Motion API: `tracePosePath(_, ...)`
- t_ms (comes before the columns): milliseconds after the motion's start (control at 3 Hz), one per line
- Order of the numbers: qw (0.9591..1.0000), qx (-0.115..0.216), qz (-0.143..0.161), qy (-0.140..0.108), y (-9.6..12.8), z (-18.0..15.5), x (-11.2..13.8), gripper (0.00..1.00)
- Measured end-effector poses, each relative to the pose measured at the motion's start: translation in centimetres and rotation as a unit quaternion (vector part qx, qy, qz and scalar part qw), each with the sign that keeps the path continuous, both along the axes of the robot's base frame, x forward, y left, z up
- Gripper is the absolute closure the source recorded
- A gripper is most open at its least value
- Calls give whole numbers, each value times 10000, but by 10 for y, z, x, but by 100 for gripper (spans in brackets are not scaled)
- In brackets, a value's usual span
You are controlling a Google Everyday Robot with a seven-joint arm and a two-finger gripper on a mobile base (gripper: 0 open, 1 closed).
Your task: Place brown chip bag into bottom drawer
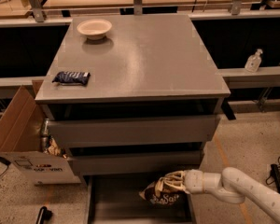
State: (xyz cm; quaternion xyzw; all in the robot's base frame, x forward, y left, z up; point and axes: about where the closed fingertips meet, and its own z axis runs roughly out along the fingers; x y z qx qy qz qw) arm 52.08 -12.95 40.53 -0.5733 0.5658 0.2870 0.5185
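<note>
**A:** Where is our gripper (171, 184)?

**B:** Low at the front of the cabinet (140, 59), right of its middle. It reaches in from the right on our white arm (235, 190). Its pale fingers (176, 176) are clamped on the crumpled top of the brown chip bag (159, 198).

**A:** And the bag itself?

**B:** It hangs from the gripper inside the outline of the bottom drawer (116, 202), which is pulled out at the foot of the cabinet. The bag is toward the drawer's right side, lettering facing us. We cannot tell whether its lower edge touches the drawer floor. Left of the bag we see plain grey floor.

**A:** What about the drawers above?

**B:** The middle drawer (135, 163) and the top drawer (130, 131) show us only their grey fronts, so their insides are hidden.

**A:** Anything on top of the cabinet?

**B:** A pale bowl (94, 28) sits near the back left corner, and we see only its own pale inside. A small dark-blue wrapped bar (71, 77) lies near the left edge toward the front, well apart from the bowl.

**A:** And beside the cabinet?

**B:** An open cardboard box (16, 134) stands against its left side. What looks like a can and some crumpled wrappers show inside the box, next to the cabinet wall. A clear bottle (253, 61) stands on a ledge off to the cabinet's right.
</note>
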Motion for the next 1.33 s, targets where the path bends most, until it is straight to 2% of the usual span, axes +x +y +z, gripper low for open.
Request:
tracePosePath(333, 9998, 147, 64, 148, 4, -18, 4, 81)
tracePosePath(667, 9997, 163, 78, 151, 6, -18, 5, 59)
tracePosePath(1000, 9998, 11, 182, 129, 11, -19, 2, 26)
tracePosePath(1333, 9991, -314, 284, 78, 15, -20, -3, 11)
